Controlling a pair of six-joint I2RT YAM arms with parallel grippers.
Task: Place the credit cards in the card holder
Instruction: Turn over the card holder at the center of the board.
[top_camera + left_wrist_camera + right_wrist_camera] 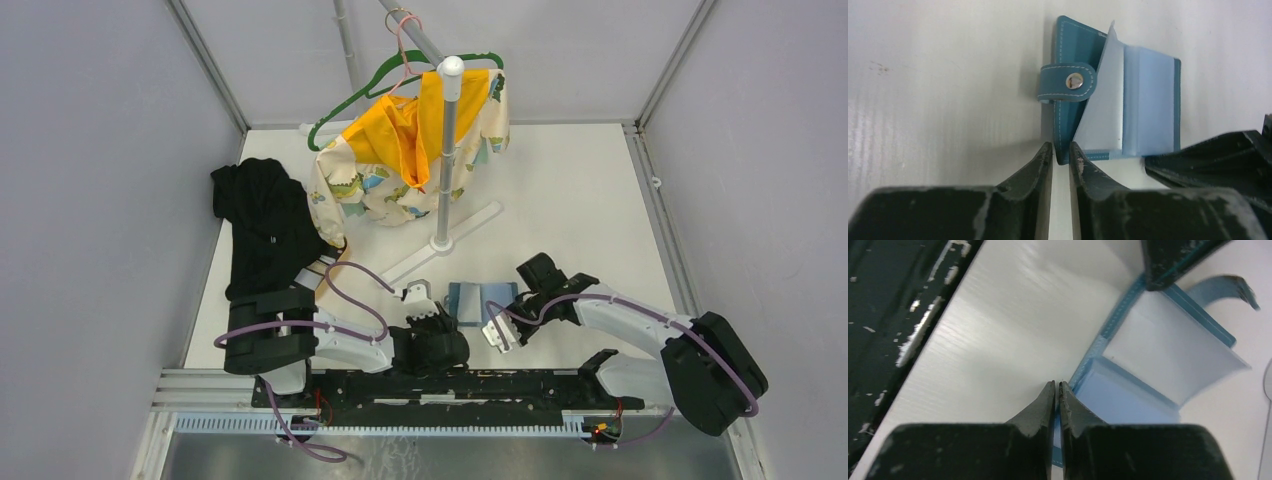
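— While both arms reach inward in the top view, where does the card holder lie?

— Fig. a: it lies flat and open on the white bench, just ahead of the arm bases and between the two claws. The teal cover faces down and the pale blue inside faces up. A snap tab folds over one edge, and a clear sleeve stands up from the spine.

— Since the wrist views bring the tips close, how does each claw stand?

— Fig. b: the left claw shows a narrow slit. Its tips sit at the holder corner nearest to it, below the tab, and teal stitching is visible in the slit. Whether it pinches that corner I cannot tell. Fig. c: the right claw is closed to a sliver on the holder's stitched teal edge, at the opposite near corner.

— And the credit cards?

— Fig. a: they read as a small patch of dark and light stripes at the near edge of a black garment. They are left of the holder, well apart from it and close to the left arm. They are too small to count.

— What occupies the far side?

— Fig. a: a printed child's shirt with yellow lining hangs on a green hanger. It is beside a grey stand pole, whose base rests on the bench.
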